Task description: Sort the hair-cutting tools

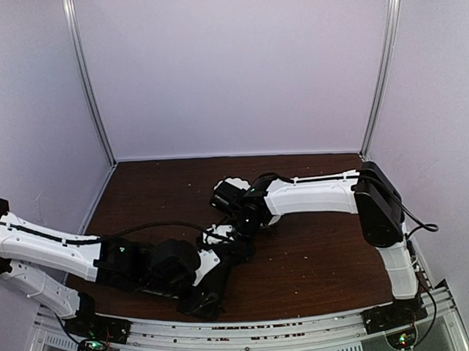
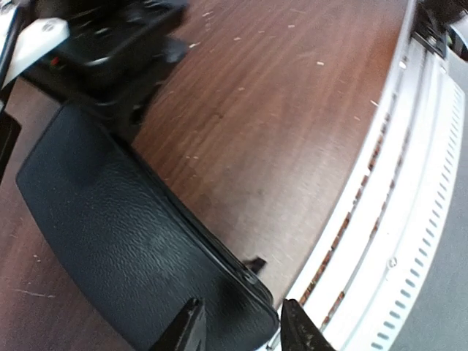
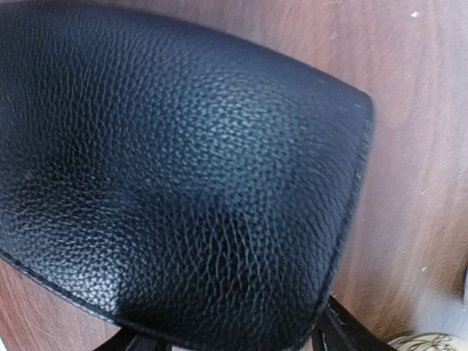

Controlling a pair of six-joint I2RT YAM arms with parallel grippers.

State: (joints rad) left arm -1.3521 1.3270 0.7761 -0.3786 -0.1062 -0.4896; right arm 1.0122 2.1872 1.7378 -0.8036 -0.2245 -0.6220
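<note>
Gleaming pebbled black case [image 3: 183, 161] (rounded corners)

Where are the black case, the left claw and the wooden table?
black case [image 3: 175, 168]: right wrist view, middle of its grained face.
left claw [image 2: 241, 335]: left wrist view, midway between its fingertips.
wooden table [image 2: 278, 124]: left wrist view, bare wood.

Case [image 3: 183, 161]: black leather-like, pebbled grain, soft sheen, stitched edge. Table [image 2: 278, 124]: dark brown wood, matt, w/ fine scratches and pale specks. Rail [image 2: 409, 241]: pale metal, smooth, perforated.
</note>
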